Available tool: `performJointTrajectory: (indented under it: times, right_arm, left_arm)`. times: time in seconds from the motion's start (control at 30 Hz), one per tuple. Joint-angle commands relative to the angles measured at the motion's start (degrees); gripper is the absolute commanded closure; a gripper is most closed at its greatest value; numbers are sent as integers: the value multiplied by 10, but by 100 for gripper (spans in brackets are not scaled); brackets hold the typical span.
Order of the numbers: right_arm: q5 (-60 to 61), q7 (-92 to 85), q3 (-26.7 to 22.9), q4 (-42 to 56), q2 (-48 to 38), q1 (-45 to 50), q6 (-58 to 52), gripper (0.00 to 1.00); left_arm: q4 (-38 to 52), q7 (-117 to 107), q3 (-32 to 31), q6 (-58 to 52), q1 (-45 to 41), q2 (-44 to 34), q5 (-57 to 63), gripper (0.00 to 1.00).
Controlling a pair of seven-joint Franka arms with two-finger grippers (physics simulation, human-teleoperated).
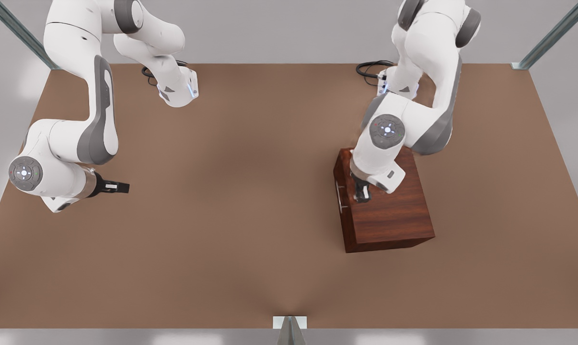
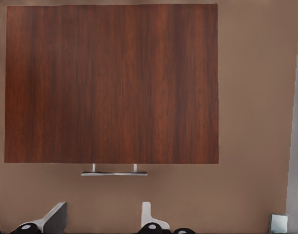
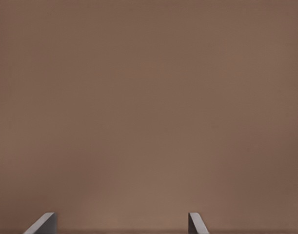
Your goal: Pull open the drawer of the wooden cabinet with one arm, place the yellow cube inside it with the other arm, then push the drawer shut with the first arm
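Note:
The wooden cabinet (image 1: 394, 215) stands on the brown table at the front view's right; in the left wrist view I look down on its streaky top (image 2: 109, 83). The drawer sits flush and shut, and its silver bar handle (image 2: 114, 173) (image 1: 339, 194) juts from the cabinet's front. My left gripper (image 1: 362, 191) hangs above the cabinet's handle-side edge, fingers (image 2: 149, 217) open, holding nothing. My right gripper (image 1: 119, 188) waits low over bare table at the front view's left, open (image 3: 120, 225) and empty. The yellow cube is out of view.
Both arm bases with black cables (image 1: 370, 69) stand at the table's far edge. Metal frame posts mark the corners, and a small bracket (image 1: 289, 323) sits at the middle of the near edge. Wide bare tabletop (image 1: 231, 201) lies between the arms.

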Motion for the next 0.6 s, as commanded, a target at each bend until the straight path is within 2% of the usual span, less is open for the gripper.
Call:
performJointTrajectory:
  times: [0.0, 0.03, 0.13, 0.17, 0.2, 0.27, 0.57]
  right_arm:
    - [0, -1, 0, 0, 0, 0, 0, 0]
    - [0, -2, 0, 0, -1, 0, 0, 0]
    - [0, -1, 0, 0, -1, 0, 0, 0]
    - [0, -2, 0, 0, -1, 0, 0, 0]
    - [0, -2, 0, 0, -1, 0, 0, 0]
    - [0, -2, 0, 0, -1, 0, 0, 0]
    - [0, -3, 0, 0, 0, 0, 0, 0]
  left_arm:
    - [-20, 800, 1, -189, 89, -56, -75, 0]
    - [-30, 1038, 6, -210, 117, -68, -63, 0]
    - [-48, 1266, 11, -148, 138, -72, -26, 0]
    - [-187, 1341, 17, -13, 142, -157, -25, 0]
    - [-244, 1348, 22, 55, 140, -182, -27, 0]
    - [-231, 1278, 17, 55, 133, -168, -27, 0]
    - [-220, 1277, 17, 29, 114, -161, -20, 0]
